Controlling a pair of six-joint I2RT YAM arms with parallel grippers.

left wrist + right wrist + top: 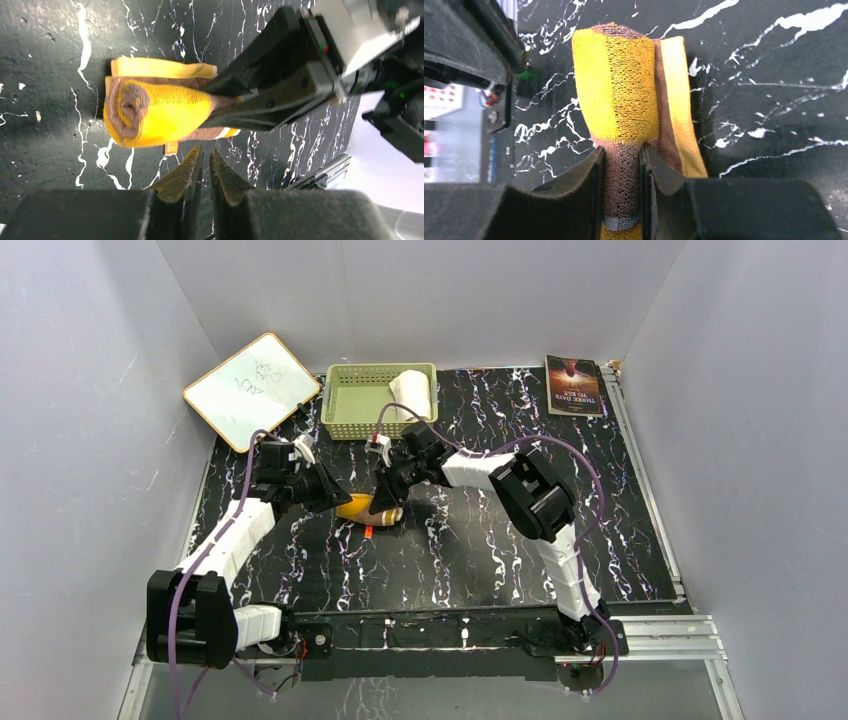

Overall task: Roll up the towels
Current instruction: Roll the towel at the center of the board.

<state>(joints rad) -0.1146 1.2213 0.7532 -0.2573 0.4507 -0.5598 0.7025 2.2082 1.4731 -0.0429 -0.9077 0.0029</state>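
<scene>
The brown towel with a yellow-orange side [368, 508] lies rolled on the black marbled table. In the left wrist view its spiral end [131, 107] faces left. My right gripper [622, 161] is shut on the roll's brown end [623, 175], and its fingers [270, 87] show reaching onto the roll from the right. My left gripper [206, 156] sits just beside the roll near its small orange tag [171, 148]. Its jaws are open by only a narrow slit, with nothing between them. The white towel [413, 392] stands rolled in the pale green basket [360, 400].
A small whiteboard [250, 388] leans at the back left. A dark book [573, 385] lies at the back right. Grey walls close in three sides, and a metal rail [640, 630] runs along the near edge by the arm bases.
</scene>
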